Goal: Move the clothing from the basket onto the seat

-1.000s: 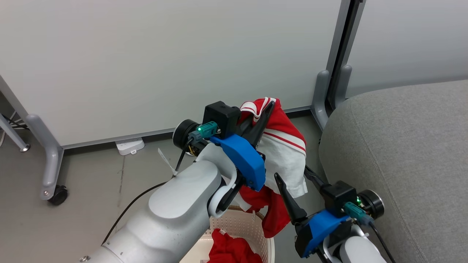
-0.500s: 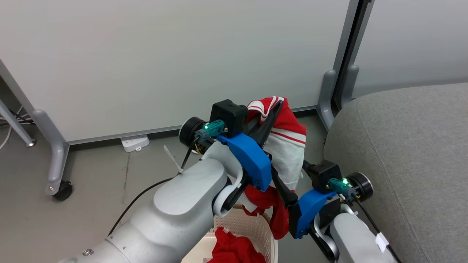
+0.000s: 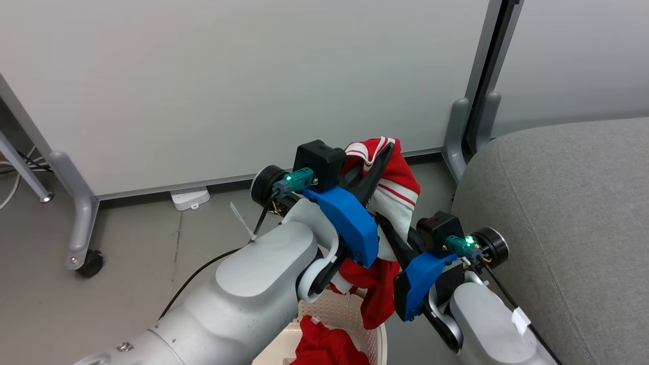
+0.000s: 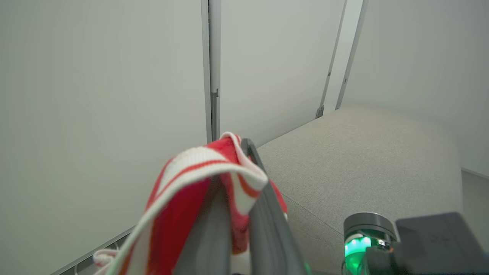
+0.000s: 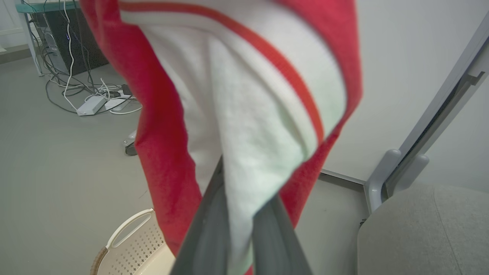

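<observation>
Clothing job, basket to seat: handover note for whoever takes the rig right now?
Left gripper: shut on the red-and-white shirt at its striped trim, held high.
Right gripper: shut on the same shirt lower down, on white cloth.
The shirt hangs above the basket, beside the seat, not on it.
The plain red shirt lies in the basket.
Done: one shirt raised.
Left: lay it on the seat, then fetch the other.

- The grey floor (image 3: 127, 284) carries everything.
- A cream basket (image 3: 329, 309) stands at 6 o'clock.
- A grey seat (image 3: 557, 213) stands at 3 o'clock, near the basket.
- A white power strip (image 3: 190, 197) lies at 10 o'clock.
- A caster (image 3: 90, 263) rests at 9 o'clock.
</observation>
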### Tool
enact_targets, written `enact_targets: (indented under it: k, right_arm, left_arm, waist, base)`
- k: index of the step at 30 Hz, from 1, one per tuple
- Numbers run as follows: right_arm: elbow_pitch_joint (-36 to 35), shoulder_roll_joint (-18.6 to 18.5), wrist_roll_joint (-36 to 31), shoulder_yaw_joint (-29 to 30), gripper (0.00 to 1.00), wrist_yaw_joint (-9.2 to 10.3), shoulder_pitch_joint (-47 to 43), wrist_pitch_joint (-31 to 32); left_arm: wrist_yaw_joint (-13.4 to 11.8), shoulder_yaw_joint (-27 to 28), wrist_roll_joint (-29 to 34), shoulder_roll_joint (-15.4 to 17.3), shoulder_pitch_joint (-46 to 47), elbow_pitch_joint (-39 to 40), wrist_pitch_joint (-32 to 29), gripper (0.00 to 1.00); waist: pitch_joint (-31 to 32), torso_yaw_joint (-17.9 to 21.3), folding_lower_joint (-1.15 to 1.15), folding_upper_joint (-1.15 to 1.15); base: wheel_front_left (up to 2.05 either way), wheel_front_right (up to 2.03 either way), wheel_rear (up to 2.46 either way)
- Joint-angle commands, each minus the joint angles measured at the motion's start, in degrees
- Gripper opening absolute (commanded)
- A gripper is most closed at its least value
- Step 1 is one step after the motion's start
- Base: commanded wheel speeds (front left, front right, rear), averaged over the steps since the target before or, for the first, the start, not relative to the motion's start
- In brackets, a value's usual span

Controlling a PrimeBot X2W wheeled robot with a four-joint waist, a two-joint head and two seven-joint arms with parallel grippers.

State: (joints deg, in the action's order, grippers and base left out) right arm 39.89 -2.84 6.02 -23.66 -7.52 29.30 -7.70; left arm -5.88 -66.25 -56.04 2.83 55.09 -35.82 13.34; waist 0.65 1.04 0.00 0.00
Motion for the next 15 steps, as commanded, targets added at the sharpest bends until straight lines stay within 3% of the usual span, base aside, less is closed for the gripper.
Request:
enact_targets:
  k: [1,15]
  right_arm:
    - [0.22,-0.08,0.38,-0.22,0.00,0.06,0.84,-0.38]
    - [1.87,-0.08,0.97,-1.19,0.00,0.06,0.58,-1.90]
  left_arm:
    - [-0.11,-0.18,-0.30,0.12,1.00,-0.12,0.50,0.00]
    - [-0.36,-2.54,-2.54,0.12,1.15,-0.97,1.05,0.00]
  waist:
    - [0.05,0.09,0.00,0.00]
    - [0.65,0.91,0.00,0.00]
  base:
    - [0.00,0.00,0.00]
    - [0.00,0.00,0.00]
